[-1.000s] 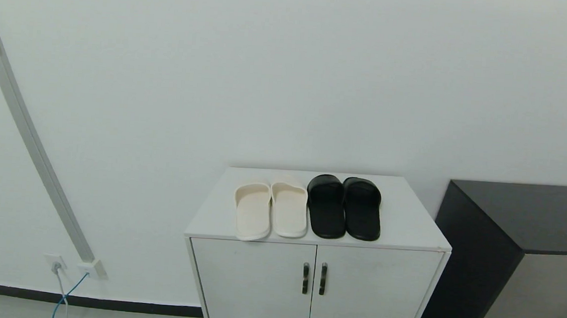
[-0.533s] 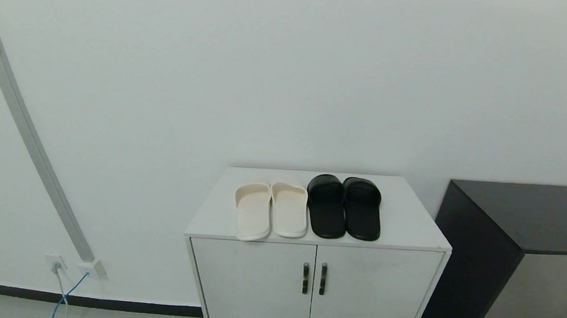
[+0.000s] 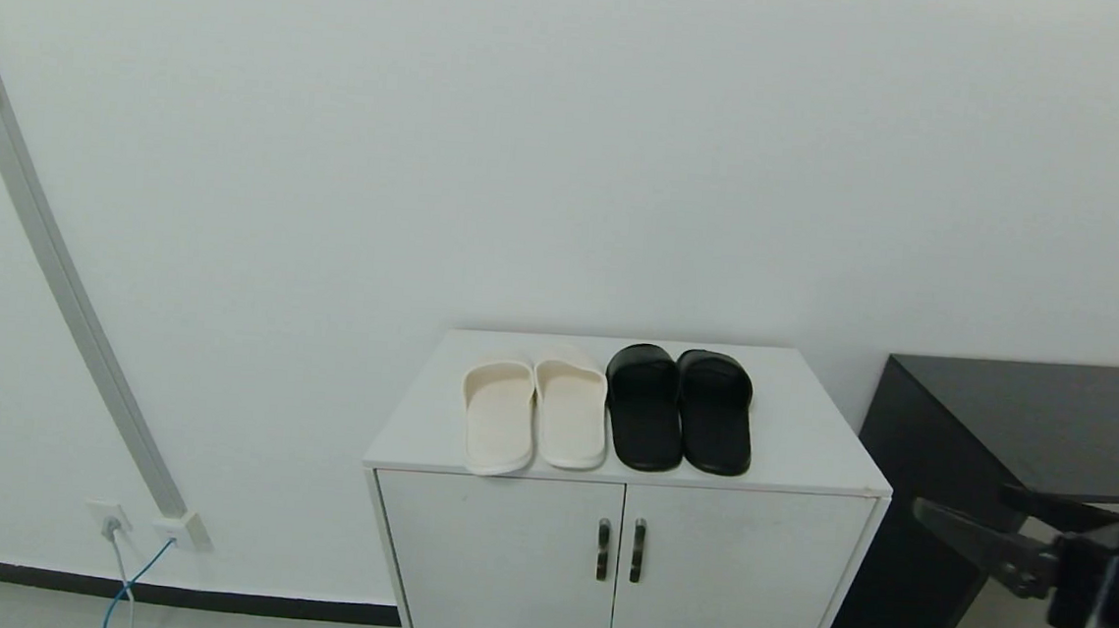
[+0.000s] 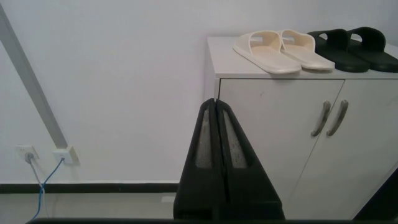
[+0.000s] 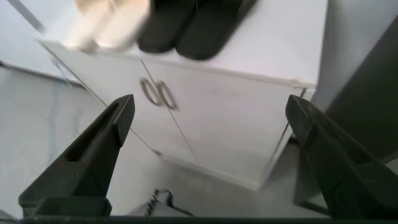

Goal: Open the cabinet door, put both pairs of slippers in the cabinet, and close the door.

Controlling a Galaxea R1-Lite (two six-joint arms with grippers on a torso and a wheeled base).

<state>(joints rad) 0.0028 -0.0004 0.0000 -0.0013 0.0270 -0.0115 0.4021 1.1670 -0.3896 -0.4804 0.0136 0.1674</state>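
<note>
On the flat top of the white cabinet (image 3: 807,440), two pairs side by side: cream slippers (image 3: 533,416) on the robot's left, black slippers (image 3: 679,409) on the right, toes toward the wall, heels near the front edge. Inner cream and inner black slipper just beside each other, perhaps touching. Below them, both doors (image 3: 493,565) shut flush, inside hidden; two dark upright handles (image 3: 603,549) close together at the middle seam.

A gap away from the cabinet's right side, a dark cabinet (image 3: 935,577). On the wall to the left, a slanting grey cable duct (image 3: 51,259), wall sockets (image 3: 110,519) and a blue cable (image 3: 132,585) low down.

In front of the dark cabinet, about level with the doors' upper part, the right gripper (image 3: 958,498): fingers spread wide, empty, touching nothing, well apart from the handles. Facing the cabinet's left front corner and apart from it, the left gripper (image 4: 215,109): fingers pressed together, nothing between them.
</note>
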